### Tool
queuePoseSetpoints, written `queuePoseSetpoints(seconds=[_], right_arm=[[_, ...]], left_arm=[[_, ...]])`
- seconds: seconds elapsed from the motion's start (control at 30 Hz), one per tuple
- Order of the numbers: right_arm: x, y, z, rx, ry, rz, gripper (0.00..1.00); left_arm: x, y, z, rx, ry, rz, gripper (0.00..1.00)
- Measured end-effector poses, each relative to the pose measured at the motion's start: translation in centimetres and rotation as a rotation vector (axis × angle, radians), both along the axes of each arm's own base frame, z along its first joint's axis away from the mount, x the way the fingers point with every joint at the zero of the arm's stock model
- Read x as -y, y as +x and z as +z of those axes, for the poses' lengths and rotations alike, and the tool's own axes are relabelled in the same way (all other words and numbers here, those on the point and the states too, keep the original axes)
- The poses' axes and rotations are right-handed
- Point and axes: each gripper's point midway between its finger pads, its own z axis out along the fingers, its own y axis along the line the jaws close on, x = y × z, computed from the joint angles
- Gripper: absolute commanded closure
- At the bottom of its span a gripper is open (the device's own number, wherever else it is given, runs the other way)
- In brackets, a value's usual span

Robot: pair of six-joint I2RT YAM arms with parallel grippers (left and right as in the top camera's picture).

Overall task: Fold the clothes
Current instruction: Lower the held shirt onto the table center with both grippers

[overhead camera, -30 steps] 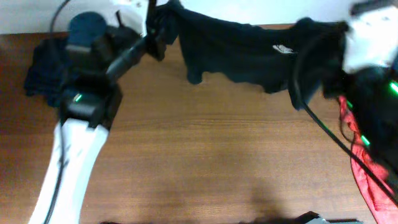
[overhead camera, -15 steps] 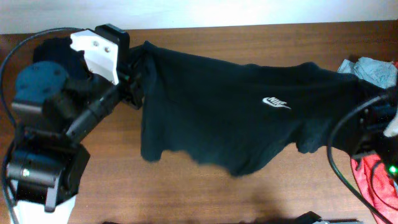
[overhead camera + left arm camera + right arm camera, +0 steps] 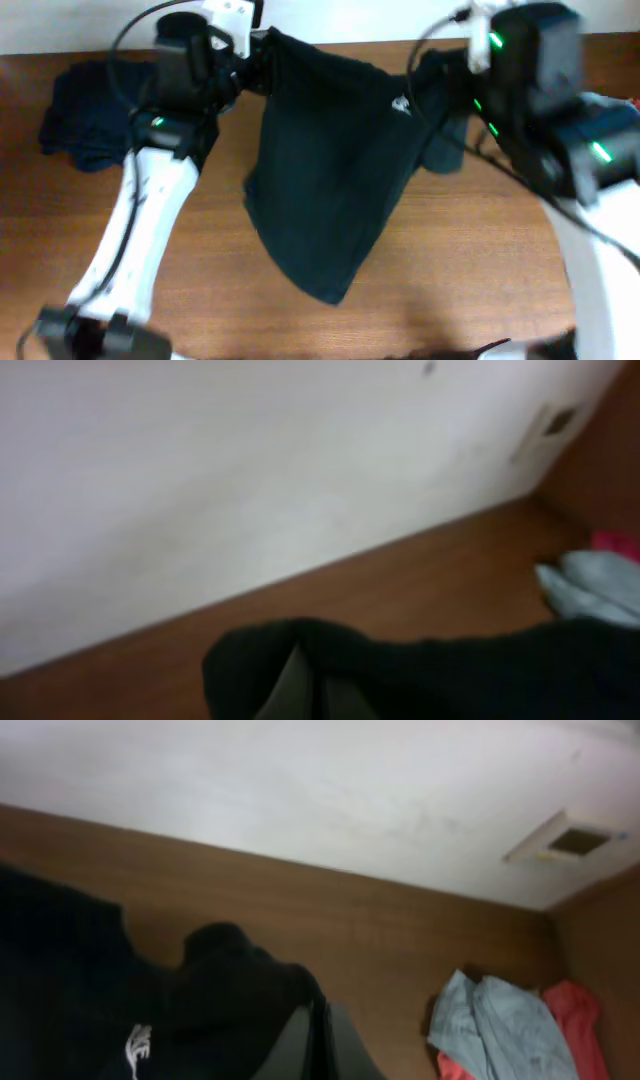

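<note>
Both end effectors are clamped shut on the black short-sleeved tee with small white chest logo (image 3: 320, 170). The left end effector (image 3: 300, 690) pinches a bunched top corner and the right end effector (image 3: 320, 1042) the opposite one. Tee spans between them near the far edge of the brown wooden tabletop (image 3: 480, 270), lower end draping toward the near side; dark navy-black garment pile (image 3: 75, 115) lies left of the left arm.

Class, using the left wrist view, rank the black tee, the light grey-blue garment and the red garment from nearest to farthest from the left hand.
1. The black tee: pinched in the left hand, at the bottom of the view.
2. The light grey-blue garment: lying on the table, far right.
3. The red garment: just beyond the grey-blue one, at the right edge.
</note>
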Motion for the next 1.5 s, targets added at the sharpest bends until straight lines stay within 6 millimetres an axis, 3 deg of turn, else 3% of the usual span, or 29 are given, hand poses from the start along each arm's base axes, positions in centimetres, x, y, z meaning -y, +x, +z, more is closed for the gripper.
queuePoseSetpoints(seconds=[0.1, 0.13, 0.27, 0.3, 0.4, 0.5, 0.63, 0.73, 0.77, 0.83, 0.93, 1.07, 1.27, 1.5], right_arm=[[1.1, 5.5, -4.2, -0.05, -0.009, -0.057, 0.96], [1.5, 7.4, -5.9, -0.068, -0.006, -0.071, 0.91], [3.2, 13.2, -12.0, -0.116, 0.018, -0.103, 0.09], [3.7, 14.4, -13.3, -0.122, 0.023, -0.112, 0.01], [5.6, 17.3, -17.1, -0.135, 0.035, -0.142, 0.01], [7.4, 18.2, -19.3, -0.159, 0.039, -0.17, 0.01], [9.0, 17.3, -19.5, -0.193, 0.042, -0.193, 0.01], [8.6, 15.0, -19.4, -0.272, 0.066, -0.166, 0.01], [8.1, 13.9, -19.3, -0.306, 0.083, -0.146, 0.01], [6.9, 11.9, -18.8, -0.364, 0.124, -0.097, 0.14], [5.0, 9.0, -18.4, -0.45, 0.204, -0.024, 0.57], [2.6, 6.3, -19.0, -0.562, 0.314, 0.064, 0.93], [-0.7, 3.9, -22.4, -0.701, 0.419, 0.139, 0.96], [-5.0, 2.5, -27.8, -0.776, 0.421, 0.231, 0.96]], left_arm=[[0.8, 3.3, -3.8, -0.008, 0.002, 0.001, 0.93], [1.0, 4.3, -5.2, -0.009, 0.003, 0.0, 0.78], [1.8, 7.9, -10.4, 0.004, -0.003, 0.005, 0.08], [2.0, 8.8, -11.5, 0.021, -0.006, 0.007, 0.01], [2.4, 10.9, -14.2, 0.08, -0.022, 0.011, 0.01], [2.5, 11.8, -16.7, 0.085, -0.027, 0.013, 0.01], [1.7, 11.8, -16.9, 0.061, -0.021, 0.025, 0.01], [0.2, 10.7, -17.5, -0.049, 0.005, 0.046, 0.01], [-0.4, 10.2, -17.6, -0.091, 0.013, 0.055, 0.01], [-1.7, 8.9, -17.4, -0.172, 0.029, 0.071, 0.01], [-3.8, 6.5, -16.9, -0.289, 0.055, 0.107, 0.01], [-6.7, 3.8, -17.8, -0.435, 0.101, 0.177, 0.01], [-9.6, 1.8, -20.6, -0.578, 0.14, 0.241, 0.01], [-10.2, 1.2, -22.8, -0.643, 0.158, 0.255, 0.01]])
